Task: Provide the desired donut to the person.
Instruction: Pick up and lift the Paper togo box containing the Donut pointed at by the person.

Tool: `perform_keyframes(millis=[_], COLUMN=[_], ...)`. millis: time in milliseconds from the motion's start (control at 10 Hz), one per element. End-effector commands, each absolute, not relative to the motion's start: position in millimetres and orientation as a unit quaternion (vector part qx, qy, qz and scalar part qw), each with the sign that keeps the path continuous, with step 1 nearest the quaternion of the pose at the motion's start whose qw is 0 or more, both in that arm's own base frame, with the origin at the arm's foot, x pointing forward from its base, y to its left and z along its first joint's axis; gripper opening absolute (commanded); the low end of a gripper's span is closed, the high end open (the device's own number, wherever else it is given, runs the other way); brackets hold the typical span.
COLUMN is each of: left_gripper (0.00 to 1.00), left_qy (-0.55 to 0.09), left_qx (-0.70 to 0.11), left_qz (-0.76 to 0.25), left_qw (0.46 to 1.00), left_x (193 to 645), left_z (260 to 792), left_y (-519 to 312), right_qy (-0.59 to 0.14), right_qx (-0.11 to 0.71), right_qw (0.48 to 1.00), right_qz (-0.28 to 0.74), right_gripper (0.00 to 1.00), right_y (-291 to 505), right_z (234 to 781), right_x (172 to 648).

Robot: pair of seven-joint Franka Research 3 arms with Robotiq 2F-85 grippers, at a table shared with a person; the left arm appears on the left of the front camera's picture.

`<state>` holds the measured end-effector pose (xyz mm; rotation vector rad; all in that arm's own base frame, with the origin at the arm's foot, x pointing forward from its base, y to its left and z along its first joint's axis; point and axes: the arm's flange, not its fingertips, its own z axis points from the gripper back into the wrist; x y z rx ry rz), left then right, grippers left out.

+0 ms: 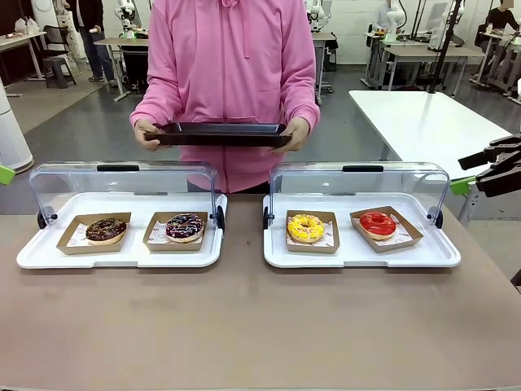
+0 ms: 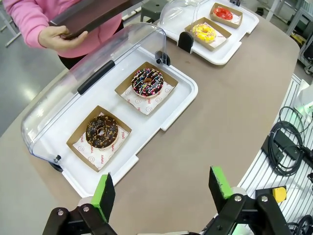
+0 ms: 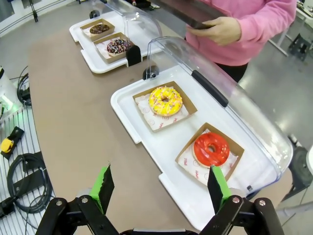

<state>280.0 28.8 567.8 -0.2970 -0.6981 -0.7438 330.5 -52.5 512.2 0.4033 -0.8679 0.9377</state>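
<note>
The person [image 1: 232, 73], top centre of the front view, is cut off above the shoulders and holds a dark tray [image 1: 220, 134] in both hands beyond the far edge of the worktop [image 1: 244, 326]. The top of the dark tray is partly in view. The print on the paper liners is too small to read.

Two white trays sit on the worktop, each with its clear lid [image 1: 122, 181] open at the back. The left tray [image 1: 32, 252] holds a chocolate donut [image 1: 106, 230] and a dark sprinkled donut [image 1: 185, 226], each in a cardboard box [image 1: 73, 241]. The right tray [image 1: 358, 259] holds a yellow donut [image 1: 306, 227] and a red donut [image 1: 378, 224], boxed likewise. Which of the four is wanted cannot be told.

The left claw [image 2: 161, 183] and the right claw [image 3: 160, 178] stand wide open and empty above the worktop's near side.
</note>
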Motion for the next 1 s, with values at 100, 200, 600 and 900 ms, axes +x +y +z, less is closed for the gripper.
perform_keyframes(millis=[100, 200, 600, 900], left_gripper=[1.0, 1.0, 1.0, 1.0], left_qy=[-0.337, -0.337, -0.337, -0.337], left_qx=[-0.143, -0.143, -0.143, -0.143], left_qz=[-0.355, -0.355, -0.355, -0.355], left_qw=[0.86, 0.86, 0.86, 0.86], left_x=[279.6, 279.6, 279.6, 279.6], left_z=[568.2, 568.2, 568.2, 568.2], left_y=[29.6, 29.6, 29.6, 29.6], right_qy=[-0.409, -0.409, -0.409, -0.409], right_qx=[0.193, 0.193, 0.193, 0.193], right_qw=[0.775, 0.775, 0.775, 0.775], right_qz=[0.442, 0.442, 0.442, 0.442], right_gripper=[1.0, 1.0, 1.0, 1.0], right_y=[-53.6, -53.6, -53.6, -53.6], right_z=[511.9, 511.9, 511.9, 511.9], right_x=[331.4, 331.4, 331.4, 331.4])
